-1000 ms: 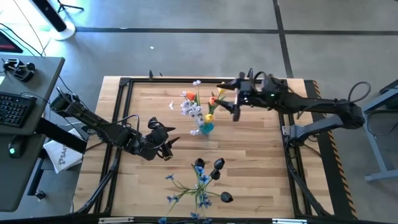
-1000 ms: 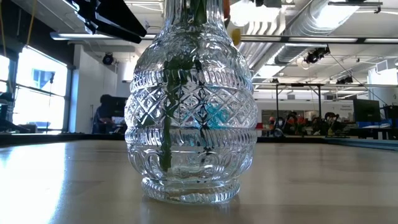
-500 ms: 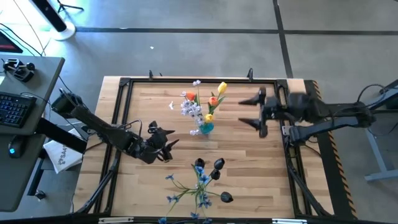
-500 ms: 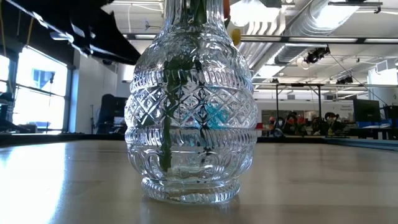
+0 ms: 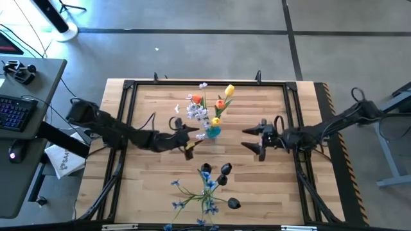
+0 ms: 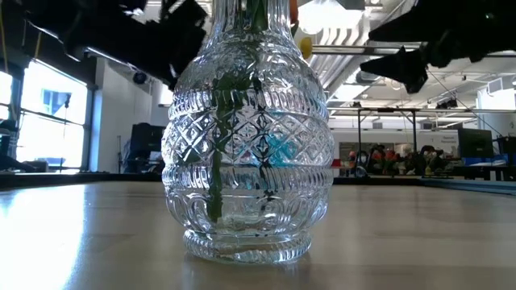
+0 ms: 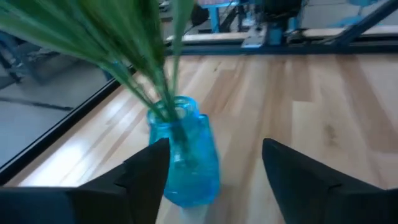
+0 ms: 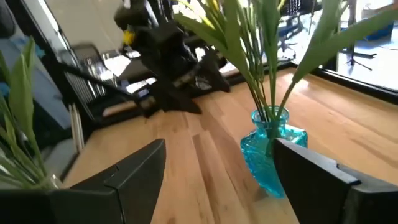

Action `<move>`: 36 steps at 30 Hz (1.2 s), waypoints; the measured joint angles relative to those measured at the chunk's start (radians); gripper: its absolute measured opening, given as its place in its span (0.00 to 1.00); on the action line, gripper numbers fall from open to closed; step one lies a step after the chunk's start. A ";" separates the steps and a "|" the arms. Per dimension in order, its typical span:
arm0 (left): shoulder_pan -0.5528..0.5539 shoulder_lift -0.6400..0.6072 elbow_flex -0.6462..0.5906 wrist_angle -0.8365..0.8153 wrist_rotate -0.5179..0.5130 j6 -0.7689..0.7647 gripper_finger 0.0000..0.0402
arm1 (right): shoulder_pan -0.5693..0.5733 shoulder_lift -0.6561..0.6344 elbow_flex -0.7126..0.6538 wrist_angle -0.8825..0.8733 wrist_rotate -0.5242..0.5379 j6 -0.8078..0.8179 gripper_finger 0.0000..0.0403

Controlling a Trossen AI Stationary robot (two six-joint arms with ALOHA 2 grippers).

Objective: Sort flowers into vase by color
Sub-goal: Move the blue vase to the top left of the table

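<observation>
Left gripper (image 5: 188,136) released, empty, just beside blue vase (image 5: 212,131); right gripper (image 5: 254,138) likewise released. Risk of nudging stems (image 7: 146,74), tipping vase.

Wood table (image 5: 270,186): blue vase (image 5: 212,131), loose flowers (image 5: 209,186), seemingly flat.

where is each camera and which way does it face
High: above the table, straight down; both arms, left gripper, right gripper, blue vase.
Low: at table-top height, level, behind a clear glass vase.
Left wrist: past open fingers at the blue vase.
Right wrist: past open fingers at the blue vase and left gripper.
Shared: both wrist views show the blue vase.
</observation>
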 joint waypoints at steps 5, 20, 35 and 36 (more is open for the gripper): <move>0.083 0.084 0.063 -0.003 0.057 -0.042 0.72 | 0.034 0.025 -0.083 0.165 0.057 0.031 0.72; 0.172 0.279 0.156 0.147 0.142 -0.068 0.77 | 0.046 0.022 -0.075 0.196 0.059 0.001 0.72; 0.188 0.367 0.157 0.313 0.123 -0.049 0.77 | 0.046 0.022 -0.075 0.190 0.059 0.003 0.72; 0.192 0.369 0.157 0.316 0.122 -0.052 0.77 | 0.046 0.022 -0.075 0.189 0.059 0.003 0.72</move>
